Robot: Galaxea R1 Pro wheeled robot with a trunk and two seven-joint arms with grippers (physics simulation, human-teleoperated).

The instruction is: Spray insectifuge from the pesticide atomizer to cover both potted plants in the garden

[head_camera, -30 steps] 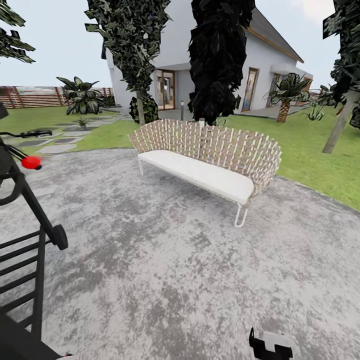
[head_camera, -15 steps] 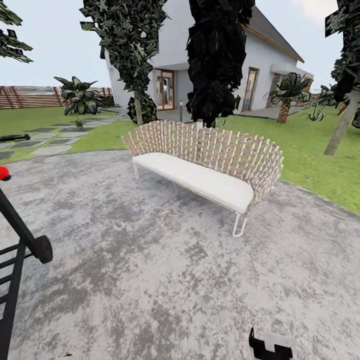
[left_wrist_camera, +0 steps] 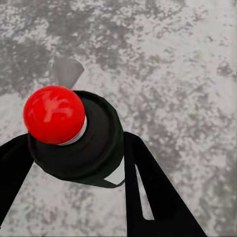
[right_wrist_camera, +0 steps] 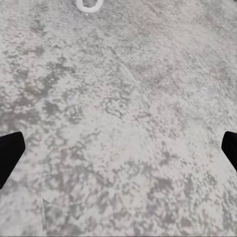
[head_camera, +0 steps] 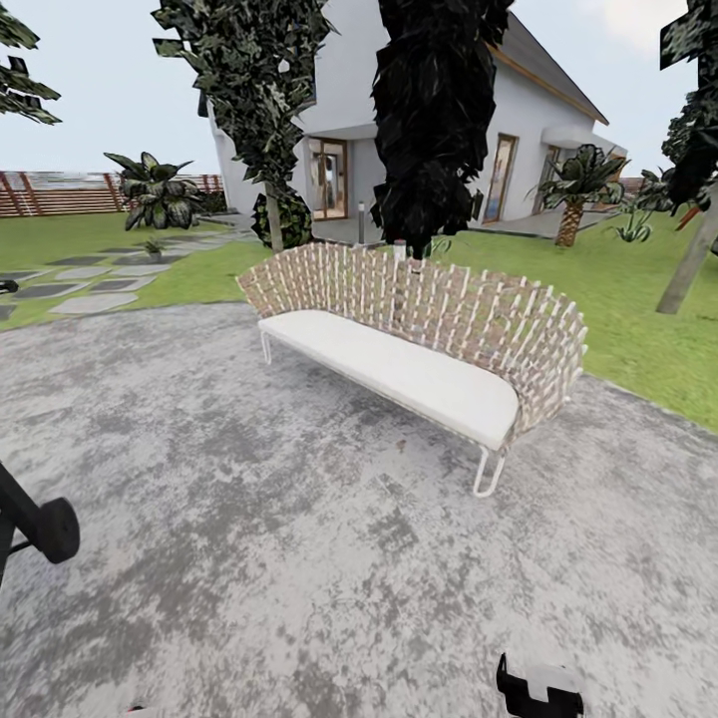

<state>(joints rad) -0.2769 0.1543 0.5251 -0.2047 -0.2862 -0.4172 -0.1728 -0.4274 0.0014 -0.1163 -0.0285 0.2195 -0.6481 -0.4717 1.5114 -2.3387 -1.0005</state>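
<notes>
A sofa stands on the paved patio, toward its far side, set at a slant with its left end farther from the camera. Just behind it rise two trees, side by side, and behind those the house. Lawn lies to the right of the patio and beyond it. A palm stands on the lawn near the house's right end. To the left, stepping stones lead across the grass toward a shrub, with a small low plant beside the stones. A fence runs along the far left, behind the shrub.
</notes>
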